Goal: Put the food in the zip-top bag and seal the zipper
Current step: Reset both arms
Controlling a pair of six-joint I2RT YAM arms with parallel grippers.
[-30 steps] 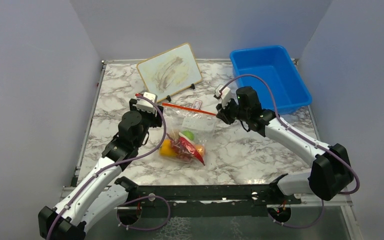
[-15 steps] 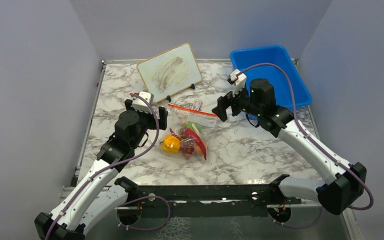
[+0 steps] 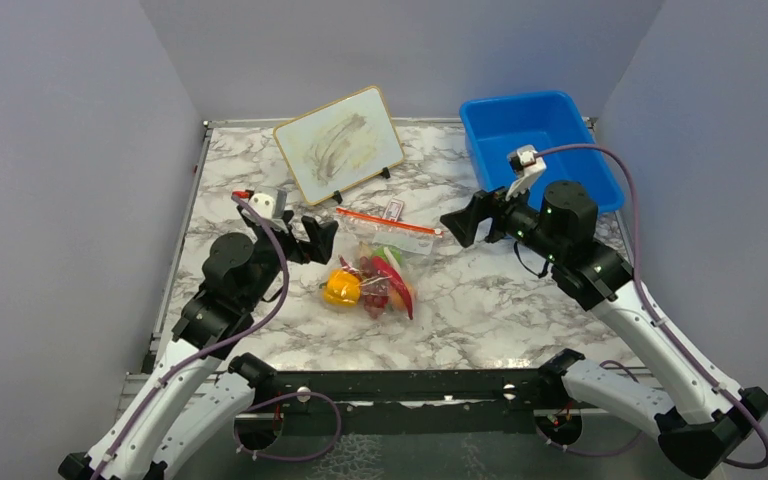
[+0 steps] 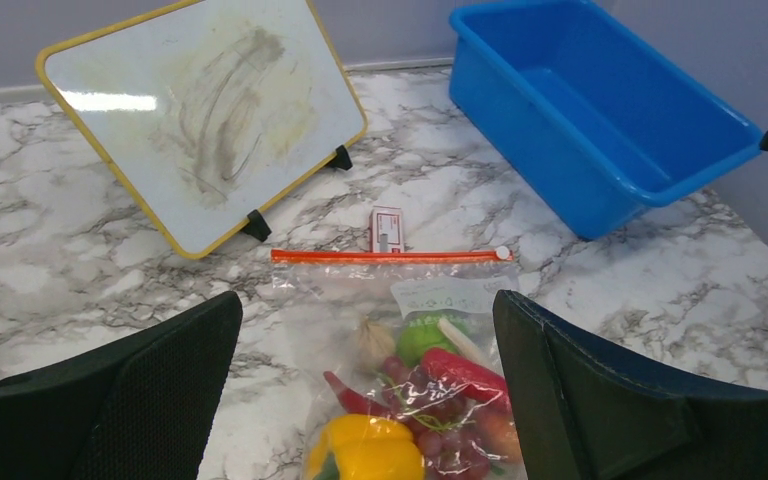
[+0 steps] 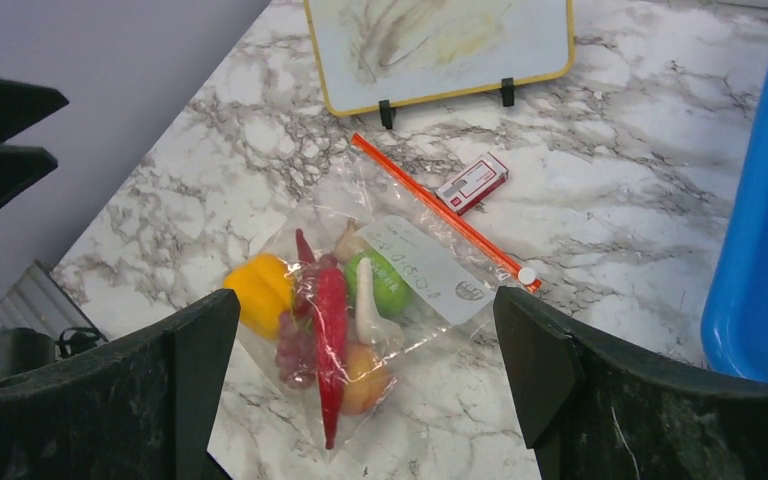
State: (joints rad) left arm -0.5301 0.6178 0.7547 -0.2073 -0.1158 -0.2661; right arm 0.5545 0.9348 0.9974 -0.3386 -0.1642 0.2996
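The zip-top bag [image 3: 385, 250] lies flat on the marble table between both arms. All the food shows inside it: yellow pepper [image 5: 260, 295], red chili [image 5: 330, 330], green fruit [image 5: 390, 285], white mushroom [image 5: 368, 305], grapes [image 5: 295, 350] and peach fruit [image 5: 360, 378]. Its zipper [image 4: 390, 256] is a straight red-orange strip along the far edge, with a white tab [image 5: 527, 274] at one end. My left gripper [image 3: 312, 238] hangs open just left of the bag and holds nothing. My right gripper [image 3: 460, 225] is open to the right of the zipper's end, also with nothing in it.
A yellow-framed whiteboard [image 3: 340, 145] stands on feet behind the bag. A small red-and-white card [image 3: 394, 209] lies just beyond the zipper. The blue bin [image 3: 540, 150] sits at the back right, behind the right arm. Grey walls enclose the table.
Both grippers opened and let go of the zipper ends, then moved up. The bag dropped and now lies flat.
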